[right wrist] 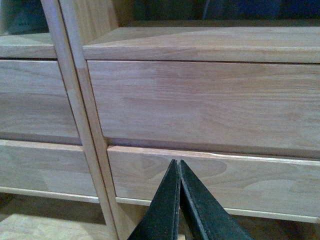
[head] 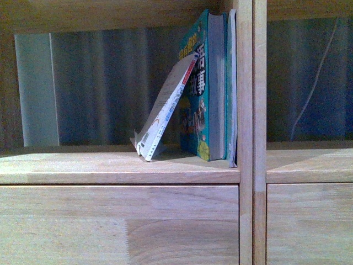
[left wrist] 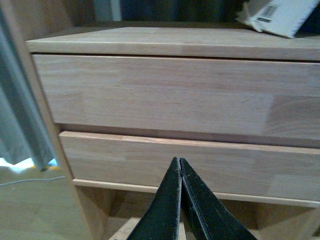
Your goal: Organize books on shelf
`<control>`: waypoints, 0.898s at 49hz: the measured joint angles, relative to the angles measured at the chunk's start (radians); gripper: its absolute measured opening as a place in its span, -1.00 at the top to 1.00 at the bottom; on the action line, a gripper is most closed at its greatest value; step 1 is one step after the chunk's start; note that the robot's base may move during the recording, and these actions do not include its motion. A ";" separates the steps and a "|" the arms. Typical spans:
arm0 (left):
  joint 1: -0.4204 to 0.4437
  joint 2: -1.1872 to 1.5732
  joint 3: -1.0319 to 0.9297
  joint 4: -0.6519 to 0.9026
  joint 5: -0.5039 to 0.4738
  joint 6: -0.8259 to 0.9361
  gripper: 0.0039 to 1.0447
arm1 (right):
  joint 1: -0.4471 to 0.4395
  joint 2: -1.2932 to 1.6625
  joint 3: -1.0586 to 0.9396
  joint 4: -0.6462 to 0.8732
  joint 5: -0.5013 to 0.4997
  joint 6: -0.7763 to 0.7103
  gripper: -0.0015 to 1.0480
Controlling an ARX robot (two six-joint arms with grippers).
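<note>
Three books: all in the left cubby of the large light natural-wood shelving unit point(head: 116, 168), bunched against its right divider.
Leaning book: floppy thin white paperback with a red edge point(head: 165, 110), foot on the shelf board, top resting on the teal cover; it sags in a curve and its lowest pages splay out.
Upright pair: thick teal paperback with yellow lettering and cartoon art point(head: 201, 88) stands straight; thin pale bluish book point(head: 232, 83) sits between it and the divider, apparently touching both.
Handling, white paperback: judged light and limp, likely to buckle if pinched at one corner; best taken along the spine edge near the middle, then tipped upright against the teal one.
Handling, teal paperback: judged heavier and stiff, a steady backstop; it seems to need no move.
Handling, bluish book: thin and wedged, little free edge to grip.
Left hand point(left wrist: 179, 165): black fingertips pressed together, holding nothing, down in front of the plain drawer fronts point(left wrist: 165, 95); a corner of the white paperback shows above.
Right hand point(right wrist: 179, 167): closed likewise, empty, before the drawers near the vertical divider point(right wrist: 80, 100).
Progress: one book not yet upright.
</note>
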 joint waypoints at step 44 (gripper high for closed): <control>0.009 -0.187 -0.129 -0.039 0.015 0.000 0.95 | -0.002 -0.287 -0.112 -0.159 0.000 -0.002 0.94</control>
